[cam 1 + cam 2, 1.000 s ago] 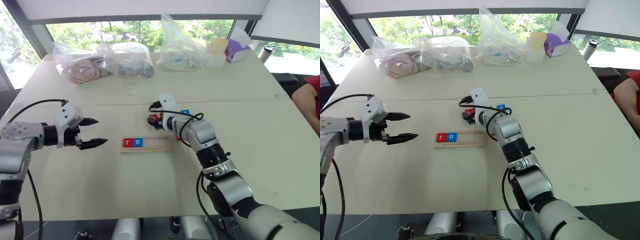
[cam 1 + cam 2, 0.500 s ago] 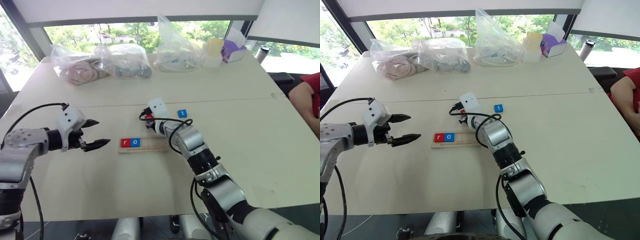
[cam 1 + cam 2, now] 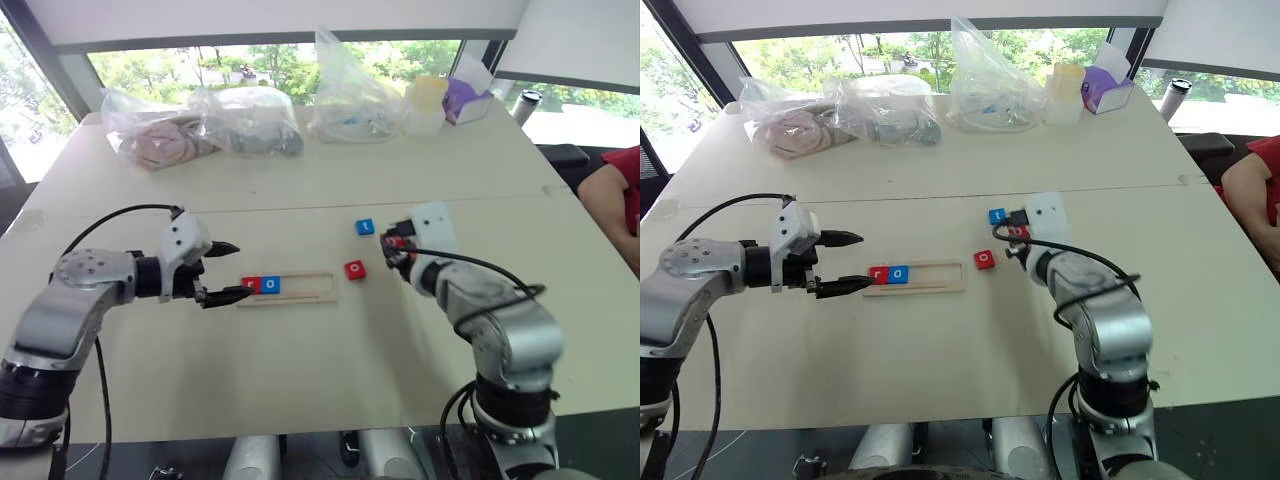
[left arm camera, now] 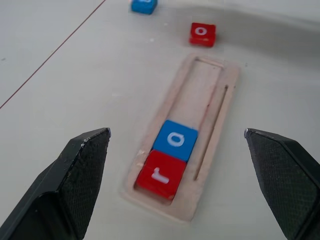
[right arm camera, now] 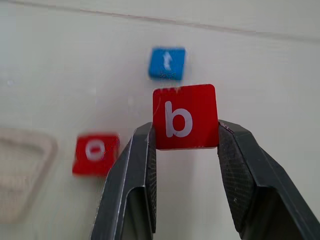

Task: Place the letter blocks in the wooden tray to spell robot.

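right hand (image 5: 185, 145) pinches the red b block (image 5: 185, 117) above the table; left hand (image 4: 182, 145), spread wide, faces the wooden tray (image 4: 220, 95).

The wooden tray (image 3: 300, 287) holds red r (image 3: 251, 285) and blue o (image 3: 270, 285) beside the left pincer (image 3: 229, 271), its fingers apart.

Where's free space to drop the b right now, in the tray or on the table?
Wooden tray: three slots bare right of the blue o; r fills the left end. Table is bare in front of the tray. Crowded: loose red o and t beside the right gripper holding the b; bags along the far edge.
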